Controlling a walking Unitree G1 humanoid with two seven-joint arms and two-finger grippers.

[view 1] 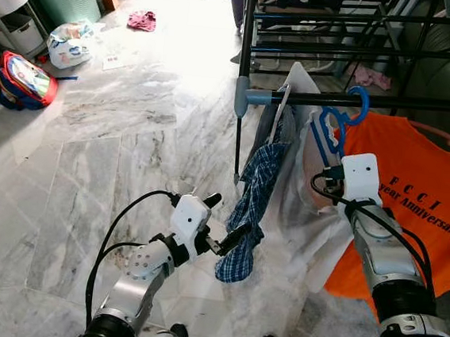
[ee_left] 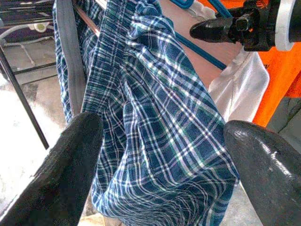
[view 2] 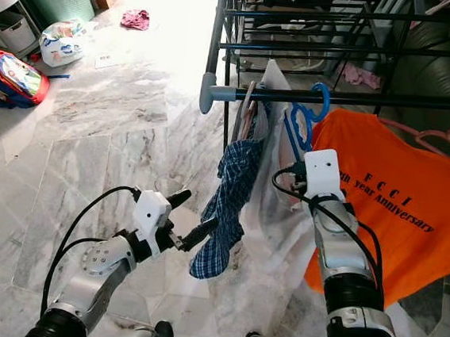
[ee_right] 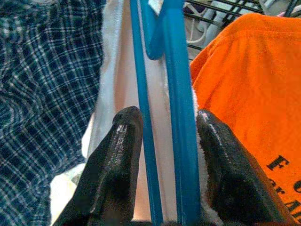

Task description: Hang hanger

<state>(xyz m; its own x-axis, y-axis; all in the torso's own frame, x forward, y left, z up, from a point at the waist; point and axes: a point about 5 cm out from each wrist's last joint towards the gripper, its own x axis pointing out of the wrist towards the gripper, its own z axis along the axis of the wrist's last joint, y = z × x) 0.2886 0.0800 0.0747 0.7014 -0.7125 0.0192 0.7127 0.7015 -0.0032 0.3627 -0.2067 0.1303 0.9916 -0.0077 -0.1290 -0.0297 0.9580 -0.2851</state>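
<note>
fingers of the right gripper [ee_right: 162, 165] are closing around the blue hanger [ee_right: 176, 94], gripping its two bars while its hook [view 1: 359, 98] is curling over the dark rail [view 1: 391, 102] straight above, the hanger's long axis running up from the gripper to the rail. it is hanging just beside the orange shirt [view 1: 429, 204], with a white garment [view 1: 306, 200] draped on it. the left gripper [view 1: 221, 225] is hovering lower with fingers spread and nothing in them, facing the plaid cloth [ee_left: 155, 117], farther from the hanger.
</note>
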